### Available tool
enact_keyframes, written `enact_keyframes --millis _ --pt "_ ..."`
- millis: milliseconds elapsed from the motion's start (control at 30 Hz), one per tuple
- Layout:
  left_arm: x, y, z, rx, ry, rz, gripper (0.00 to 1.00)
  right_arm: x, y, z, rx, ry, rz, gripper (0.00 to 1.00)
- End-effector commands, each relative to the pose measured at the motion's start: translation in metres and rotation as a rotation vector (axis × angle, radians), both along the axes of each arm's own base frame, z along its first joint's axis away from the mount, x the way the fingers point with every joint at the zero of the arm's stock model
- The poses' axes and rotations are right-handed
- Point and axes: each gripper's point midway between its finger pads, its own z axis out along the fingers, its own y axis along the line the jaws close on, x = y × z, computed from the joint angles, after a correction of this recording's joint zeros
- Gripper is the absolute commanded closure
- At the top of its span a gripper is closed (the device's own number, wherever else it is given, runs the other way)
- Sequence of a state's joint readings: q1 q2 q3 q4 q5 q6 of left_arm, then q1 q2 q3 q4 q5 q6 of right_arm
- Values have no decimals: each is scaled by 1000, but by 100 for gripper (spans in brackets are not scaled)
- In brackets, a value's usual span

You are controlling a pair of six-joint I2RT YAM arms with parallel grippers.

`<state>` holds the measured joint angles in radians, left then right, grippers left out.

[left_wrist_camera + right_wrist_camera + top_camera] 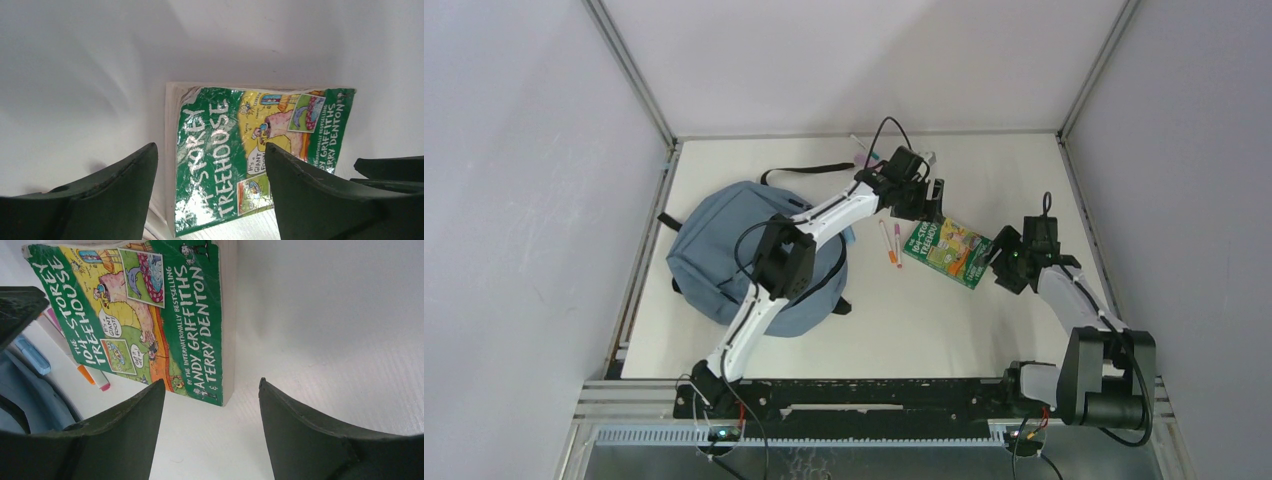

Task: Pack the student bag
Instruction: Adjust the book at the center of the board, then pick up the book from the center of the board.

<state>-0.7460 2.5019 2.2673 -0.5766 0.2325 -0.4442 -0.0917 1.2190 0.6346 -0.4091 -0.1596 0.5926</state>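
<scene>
Student bag (744,250) seems unpacked yet: left gripper (209,147) and right gripper (210,382), both released and empty, flank the book (946,250); pens (891,245) lie beside.

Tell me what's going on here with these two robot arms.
Both arms are at a green paperback book lying flat on the table, part of packing a student bag. The left gripper hangs open over one end of the book, and the right gripper is open at the opposite end; neither has hold of it. The slate-blue bag lies off to the left, under the left arm, with a few marker pens between it and the book. The book is not yet in the bag.
</scene>
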Motion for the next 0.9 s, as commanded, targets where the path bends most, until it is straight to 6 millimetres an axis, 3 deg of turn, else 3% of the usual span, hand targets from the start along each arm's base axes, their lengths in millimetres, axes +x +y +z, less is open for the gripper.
enact_keyframes --millis 0,267,500,600,700,767,867 --pt "3 -15 5 -53 -7 -30 18 14 -8 5 -16 -49 -34 22" --pt "-18 -26 -6 -87 70 -102 21 26 -18 -10 37 -37 -66 22" --pt "-33 -39 9 -149 93 -161 27 33 -10 -36 108 10 -45 32" --pt "-39 -44 12 -170 104 -184 28 37 -4 -41 152 8 -27 45" --pt "-45 -48 10 -178 120 -200 29 39 -1 -38 169 -4 -20 73" --pt "-47 -48 8 -166 122 -201 29 40 1 -33 173 -20 -12 98" --pt "-51 -47 8 -144 109 -207 29 38 0 -20 162 -46 -8 100"
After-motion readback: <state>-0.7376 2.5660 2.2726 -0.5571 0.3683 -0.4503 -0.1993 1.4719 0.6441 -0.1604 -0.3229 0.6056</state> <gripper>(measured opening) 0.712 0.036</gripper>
